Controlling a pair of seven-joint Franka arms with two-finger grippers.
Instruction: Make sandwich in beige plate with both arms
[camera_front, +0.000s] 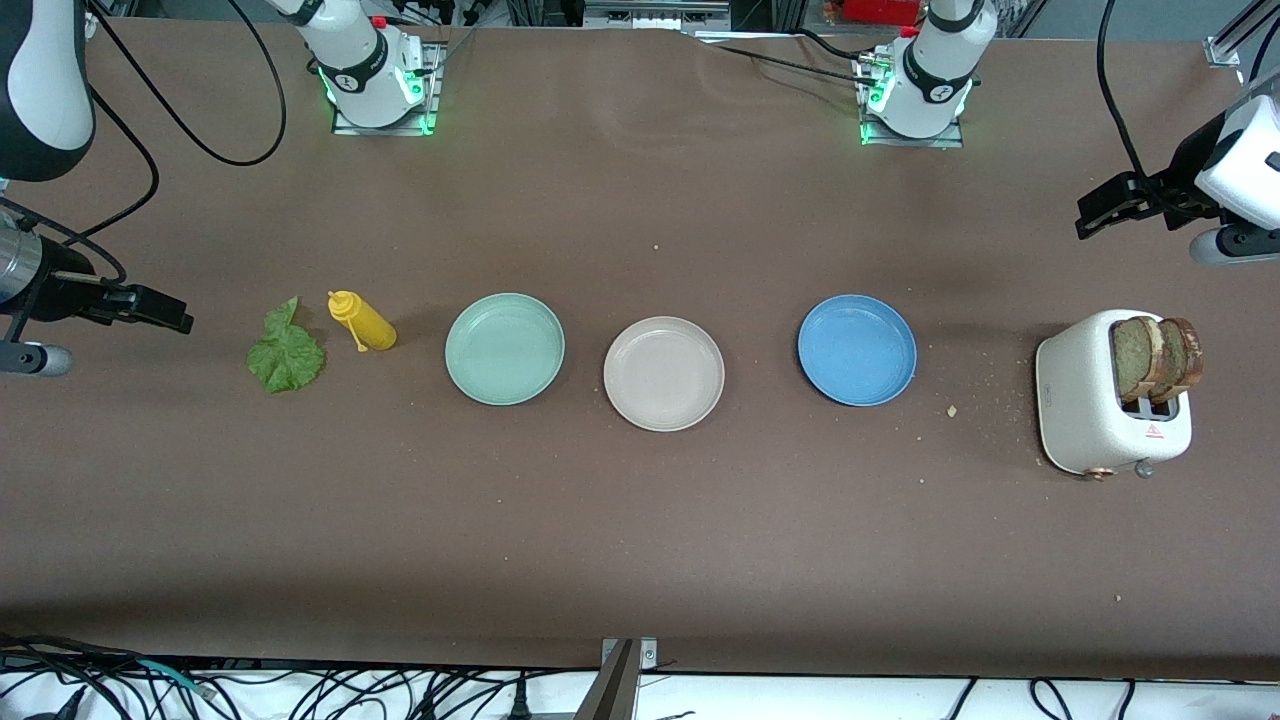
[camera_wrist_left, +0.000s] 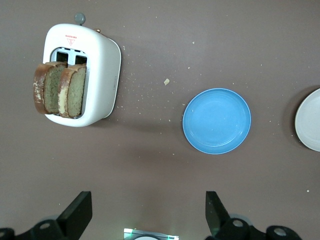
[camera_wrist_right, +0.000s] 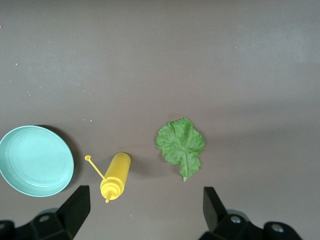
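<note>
Brown tabletop (camera_front: 640, 520), nothing yet assembled: beige plate (camera_front: 664, 373) bare between two other plates, toast (camera_front: 1155, 357) in toaster (camera_front: 1110, 400), lettuce (camera_front: 286, 355) toward right arm's end; left gripper (camera_wrist_left: 145, 212) and right gripper (camera_wrist_right: 145, 210) both wide open, empty, aloft; next move likely lifting a toast slice to the plate.

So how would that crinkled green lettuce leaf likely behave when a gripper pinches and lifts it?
The crinkled green lettuce leaf lies flat and thin on the brown table, so it probably droops limply from a pinch. It looks very light, so a sideways nudge would likely slide it. Its ruffled edges suggest it could tear under a hard squeeze.
</note>
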